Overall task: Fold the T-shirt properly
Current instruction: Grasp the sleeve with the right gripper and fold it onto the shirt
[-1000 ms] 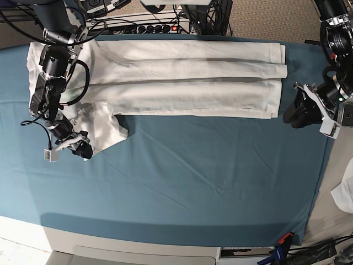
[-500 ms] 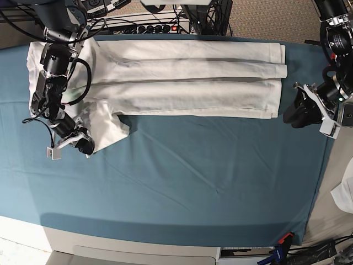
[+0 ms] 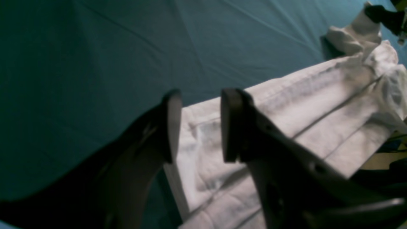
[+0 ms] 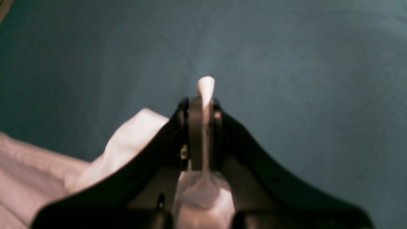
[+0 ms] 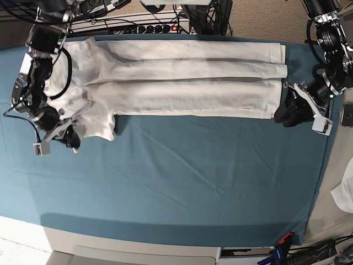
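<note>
On the teal cloth (image 5: pixel 182 182) covering the bench, the T-shirt (image 5: pixel 187 83) lies folded lengthwise. At its sleeve end, the right pincer (image 4: pixel 203 105) pinches white fabric tight, presumably to tuck the sleeve. The left pincer (image 3: pixel 198 127) hovers half-spread and empty at the hem.

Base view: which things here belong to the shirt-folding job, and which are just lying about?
Part of the job:
- T-shirt
- right hand, shut on the sleeve
- left hand, open at the hem

Just lying about:
- teal cloth
- power strip
- white scrap
</note>
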